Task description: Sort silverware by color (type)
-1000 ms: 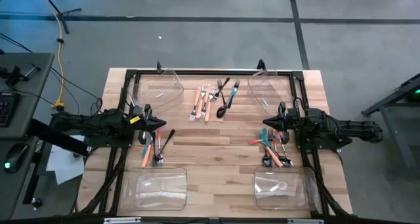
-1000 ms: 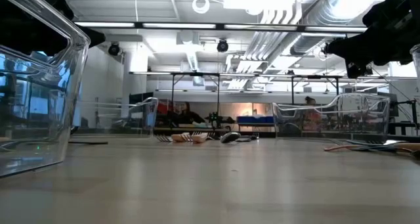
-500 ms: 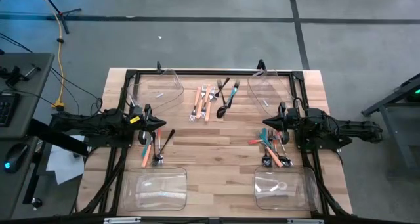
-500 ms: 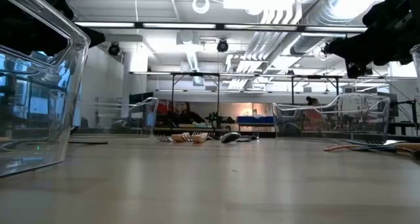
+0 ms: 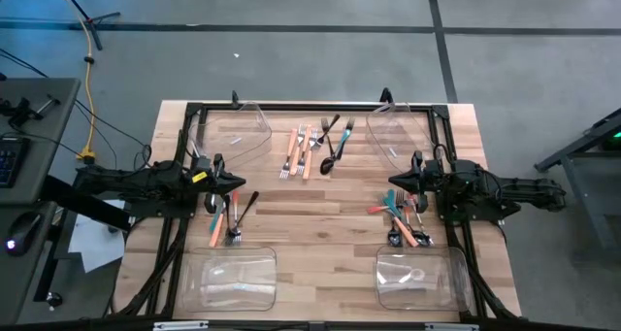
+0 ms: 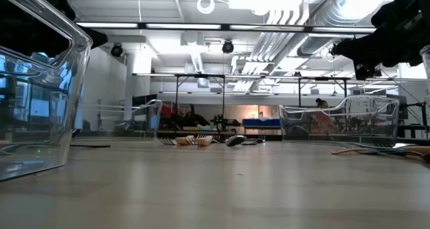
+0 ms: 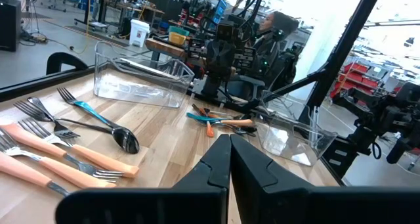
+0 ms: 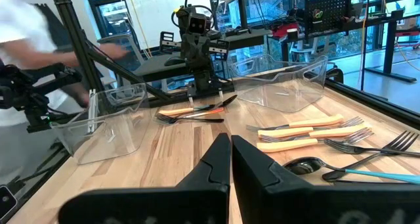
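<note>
small forks and spoons with orange, teal or dark handles (image 5: 312, 148) lying in three loose groups on the wooden table (image 5: 320, 224), none visible inside the clear plastic bins (image 5: 233, 278); sorting apparently not begun; left gripper (image 5: 236, 181) and right gripper (image 5: 393, 180) both closed, holding nothing

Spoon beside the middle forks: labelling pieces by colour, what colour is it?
Teal-handled, the spoon; the left wrist view shows it best.
</note>
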